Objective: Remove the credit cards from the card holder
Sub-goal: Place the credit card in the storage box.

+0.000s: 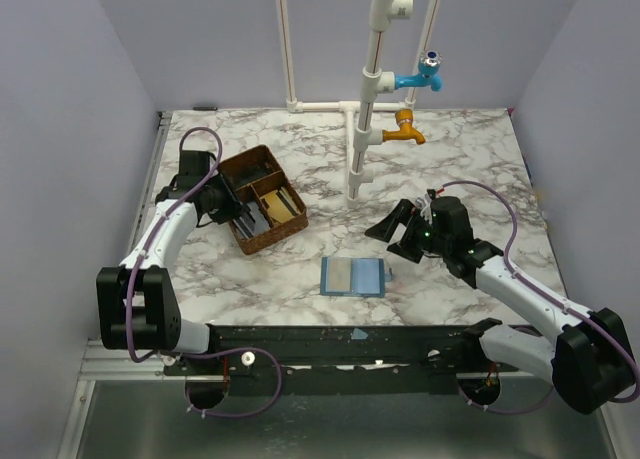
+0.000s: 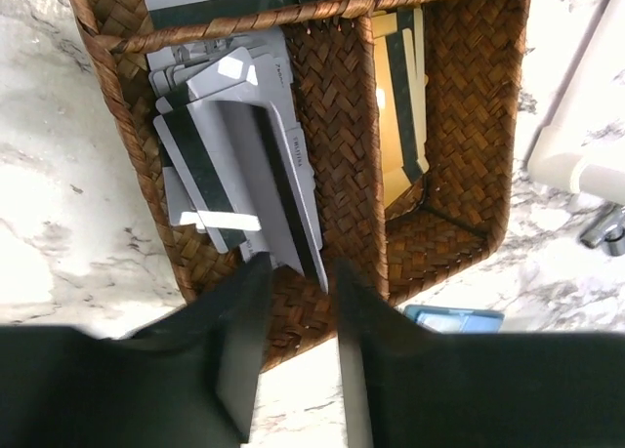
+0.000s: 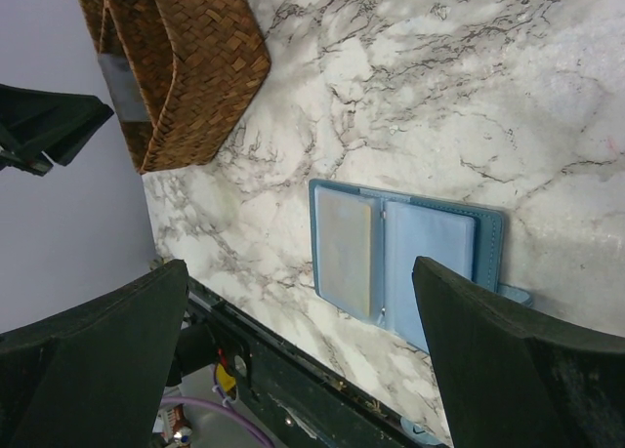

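The tray [image 2: 344, 126] is woven wicker, credit cards [image 2: 244, 136] smooth plastic.

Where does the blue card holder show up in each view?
Top external: card holder just below centre, lying open.
Left wrist: only a corner at lower right, beyond the woven tray.
Right wrist: centre, lying open.
Shared landmark: the woven tray, left of centre in top external, upper left in right wrist.

Blue card holder [image 1: 352, 276] open flat, grey credit cards [image 2: 229, 155] in tray [image 2: 344, 126]
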{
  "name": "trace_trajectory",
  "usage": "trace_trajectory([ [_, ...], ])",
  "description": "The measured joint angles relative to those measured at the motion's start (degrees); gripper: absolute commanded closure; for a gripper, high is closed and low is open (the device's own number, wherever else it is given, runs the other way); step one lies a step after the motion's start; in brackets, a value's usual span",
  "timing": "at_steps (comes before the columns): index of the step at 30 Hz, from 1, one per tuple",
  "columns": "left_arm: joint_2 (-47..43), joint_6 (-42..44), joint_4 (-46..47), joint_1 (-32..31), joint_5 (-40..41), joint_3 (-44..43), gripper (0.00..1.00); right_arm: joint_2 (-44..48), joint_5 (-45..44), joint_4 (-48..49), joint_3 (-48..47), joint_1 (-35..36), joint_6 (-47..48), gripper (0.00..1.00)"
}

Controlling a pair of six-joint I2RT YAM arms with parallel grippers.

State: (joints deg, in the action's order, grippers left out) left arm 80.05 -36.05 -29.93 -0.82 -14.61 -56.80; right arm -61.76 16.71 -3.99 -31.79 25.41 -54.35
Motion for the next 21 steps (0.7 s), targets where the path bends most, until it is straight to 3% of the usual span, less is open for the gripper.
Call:
trace_trajectory([
  [3,0.0,0.7,-0.1,0.0,-0.2,-0.1,0.38,0.0,0.0,0.0,0.0,0.0,0.0,0.00],
  [6,-0.3,1.0,-0.2,0.0,-0.3,-0.1,0.30,0.0,0.0,0.1,0.0,0.0,0.0,0.00],
  [21,-5.6,2.7,-0.2,-0.1,-3.9,-0.1,0.26,-0.1,0.0,0.1,0.0,0.0,0.0,0.00],
])
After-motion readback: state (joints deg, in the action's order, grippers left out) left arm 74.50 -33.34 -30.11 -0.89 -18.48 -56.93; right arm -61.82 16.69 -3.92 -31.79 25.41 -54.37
